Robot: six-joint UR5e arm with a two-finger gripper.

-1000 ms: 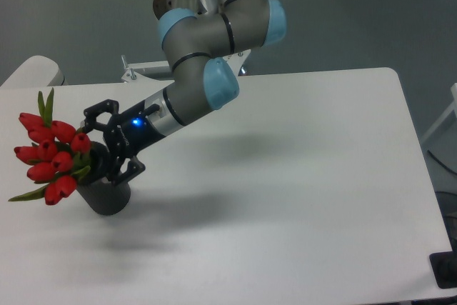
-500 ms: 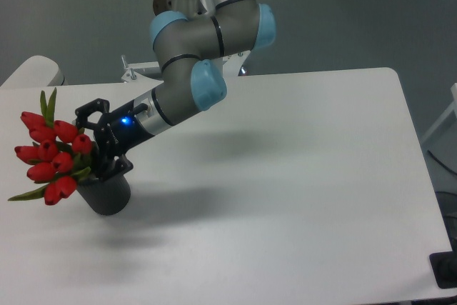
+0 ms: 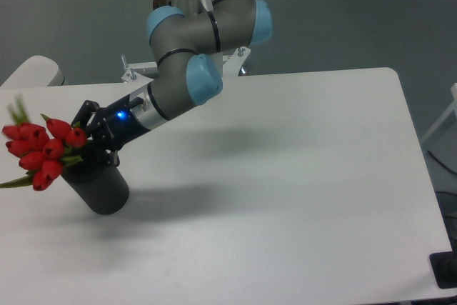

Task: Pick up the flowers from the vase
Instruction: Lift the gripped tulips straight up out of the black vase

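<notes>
Gripper (image 3: pixel 91 144) at vase (image 3: pixel 98 186) mouth, jaws drawn in around stems; full grasp could not be confirmed. Flowers (image 3: pixel 41 149) just beyond gripper tip, buds leaning away. Vase upright on counter (image 3: pixel 285 176), directly beneath gripper. Extraction judged along tilted stem axis.

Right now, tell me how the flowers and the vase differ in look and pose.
The flowers are bright red buds with green leaves; the vase is plain dark grey-black. The flowers are a loose cluster of many small parts fanning out to the left; the vase is one solid cylinder, standing upright. The stems are in the vase's mouth, gripper beside them.
</notes>
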